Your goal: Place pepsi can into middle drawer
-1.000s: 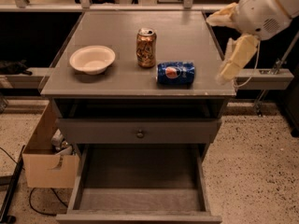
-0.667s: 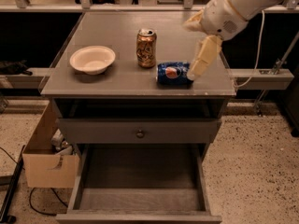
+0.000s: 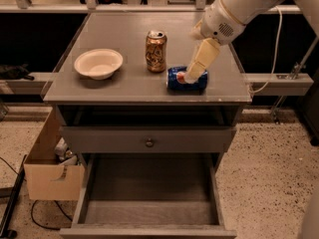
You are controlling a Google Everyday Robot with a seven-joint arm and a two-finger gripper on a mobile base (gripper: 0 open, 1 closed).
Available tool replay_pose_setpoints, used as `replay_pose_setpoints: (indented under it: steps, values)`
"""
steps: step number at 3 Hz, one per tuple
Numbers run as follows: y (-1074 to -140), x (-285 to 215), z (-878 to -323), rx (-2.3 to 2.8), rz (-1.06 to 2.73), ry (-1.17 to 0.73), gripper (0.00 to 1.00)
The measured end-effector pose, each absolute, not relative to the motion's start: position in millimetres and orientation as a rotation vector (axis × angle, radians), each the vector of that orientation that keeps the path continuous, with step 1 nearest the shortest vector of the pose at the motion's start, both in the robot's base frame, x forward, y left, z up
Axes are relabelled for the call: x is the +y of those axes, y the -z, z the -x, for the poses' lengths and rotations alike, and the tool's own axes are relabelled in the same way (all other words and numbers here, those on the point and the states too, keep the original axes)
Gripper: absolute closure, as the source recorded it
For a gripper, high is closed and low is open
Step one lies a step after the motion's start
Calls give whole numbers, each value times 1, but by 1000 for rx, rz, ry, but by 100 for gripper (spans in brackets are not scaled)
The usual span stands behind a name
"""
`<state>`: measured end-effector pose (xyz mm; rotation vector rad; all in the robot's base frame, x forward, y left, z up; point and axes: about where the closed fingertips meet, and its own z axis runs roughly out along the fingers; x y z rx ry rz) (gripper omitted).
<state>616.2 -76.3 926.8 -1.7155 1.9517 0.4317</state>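
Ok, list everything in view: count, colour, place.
pepsi can: 1, blue, on its side, tabletop front right
gold-brown can: 1, upright, mid-tabletop, left of and behind the pepsi can
bowl: 1, white, tabletop left
table: 1, grey, centre
drawer front with knob: 1, grey, under the tabletop
middle drawer: 1, grey, pulled open, bottom
cardboard box: 1, tan, floor left
arm: 1, white, upper right
gripper: 1, cream, at the pepsi can
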Motion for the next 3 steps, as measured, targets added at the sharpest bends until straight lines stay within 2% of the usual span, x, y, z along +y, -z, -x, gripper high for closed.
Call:
replay_pose_setpoints:
  steps: [3]
  values:
    - [-895, -109, -622, 1889, 1620, -451, 0]
